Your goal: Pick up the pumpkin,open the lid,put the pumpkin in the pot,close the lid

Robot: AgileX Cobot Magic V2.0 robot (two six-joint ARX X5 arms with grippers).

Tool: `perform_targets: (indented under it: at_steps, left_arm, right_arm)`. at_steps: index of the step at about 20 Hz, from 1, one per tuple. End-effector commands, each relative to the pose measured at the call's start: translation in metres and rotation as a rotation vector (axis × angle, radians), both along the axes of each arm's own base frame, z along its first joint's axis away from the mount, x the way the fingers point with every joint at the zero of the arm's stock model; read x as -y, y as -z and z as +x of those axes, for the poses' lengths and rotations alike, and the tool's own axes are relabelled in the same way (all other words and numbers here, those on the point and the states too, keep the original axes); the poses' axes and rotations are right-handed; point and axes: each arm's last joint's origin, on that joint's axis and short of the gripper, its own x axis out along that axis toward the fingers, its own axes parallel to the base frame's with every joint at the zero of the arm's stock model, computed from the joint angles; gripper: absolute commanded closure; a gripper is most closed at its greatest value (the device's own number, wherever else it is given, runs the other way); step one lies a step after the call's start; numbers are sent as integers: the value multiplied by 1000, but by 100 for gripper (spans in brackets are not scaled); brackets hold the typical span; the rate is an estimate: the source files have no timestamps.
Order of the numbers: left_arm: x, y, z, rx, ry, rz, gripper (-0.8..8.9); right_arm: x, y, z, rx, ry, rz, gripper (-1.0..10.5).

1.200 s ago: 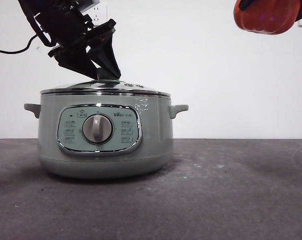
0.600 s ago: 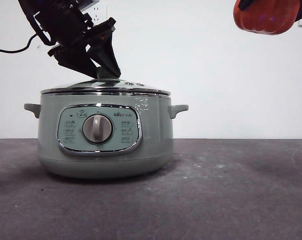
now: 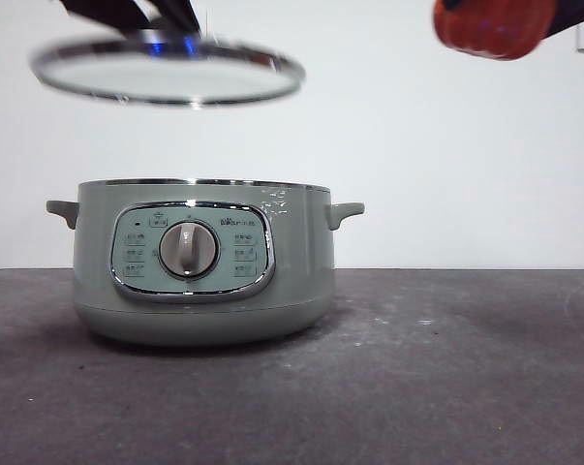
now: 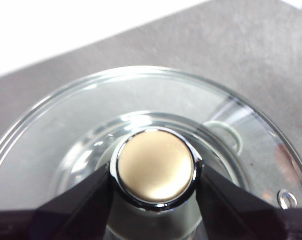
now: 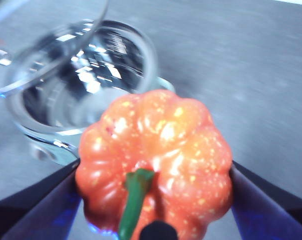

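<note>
Pumpkin [image 3: 493, 26] up at 1 o'clock in the front view, high in the air, well above and to the side of the pot [image 3: 202, 262]; clamped in the right hand [image 5: 156, 197], 2 jaws pressed to its ribbed flanks, green stem [image 5: 133, 200] pointing toward the wrist camera. Glass lid [image 3: 168, 70] lifted clear of the pot, floating at 11 o'clock above the open chrome rim, slightly tilted. Left hand [image 4: 156, 175] closed on the lid's round knob [image 4: 156, 167], 1 jaw on each side, steam vent [image 4: 287, 199] visible near the glass edge. Pot open on the dark bench [image 3: 446, 368], silver dial [image 3: 188, 249] centred in its control panel, 2 small side handles at 9 and 3 o'clock. Shiny inner bowl visible past the pumpkin in the right wrist view.
</note>
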Motion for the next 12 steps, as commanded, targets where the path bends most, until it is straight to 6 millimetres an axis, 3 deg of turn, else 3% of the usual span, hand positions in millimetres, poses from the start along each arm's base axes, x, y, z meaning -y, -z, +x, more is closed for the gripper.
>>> perform_targets:
  at_steps: [1, 5, 12]
  left_arm:
    - [-14, -31, -26, 97, -35, -33, 822]
    - [-35, -51, -75, 135, -74, -30, 822]
    - [-66, -62, -145, 157, -175, 3, 822]
  right_arm:
    - [-10, 2, 11, 15, -18, 27, 959]
    - [-41, 6, 37, 21, -89, 30, 959]
    - [-126, 8, 107, 10, -232, -25, 959]
